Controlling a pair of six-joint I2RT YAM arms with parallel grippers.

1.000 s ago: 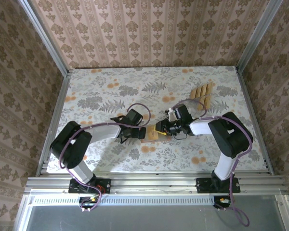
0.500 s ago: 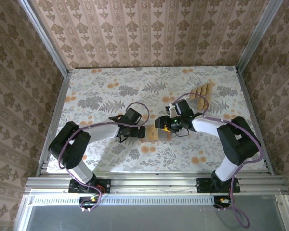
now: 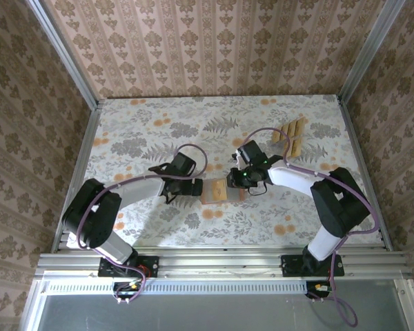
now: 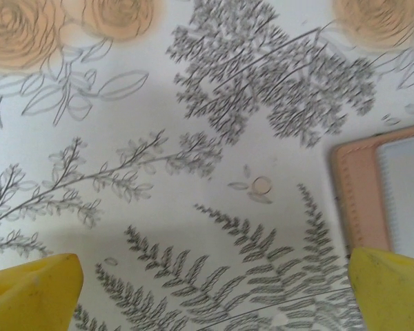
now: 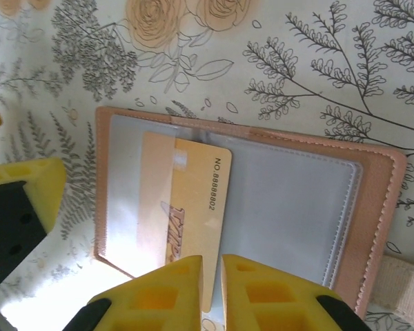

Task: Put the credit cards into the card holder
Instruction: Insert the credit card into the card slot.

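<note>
As a credit card [image 5: 193,200] lies partly tucked under the 9 o'clock pocket film of the opened card holder [image 5: 290,200], the right gripper [image 5: 211,283] hangs over its protruding end. Its jaws are drawn almost together, and no firm pinch on the card can be made out. From those fingertips the card lies toward 12 o'clock, its long axis running 12 to 6 and its near end overhanging the holder's 6 o'clock edge, and a push toward 9 by this nearer arm looks likely. The left gripper [image 4: 214,296], spread wide and empty, stands just beside the holder. Seen from above, the spare cards [image 3: 293,138] sit well apart at 1 o'clock.
</note>
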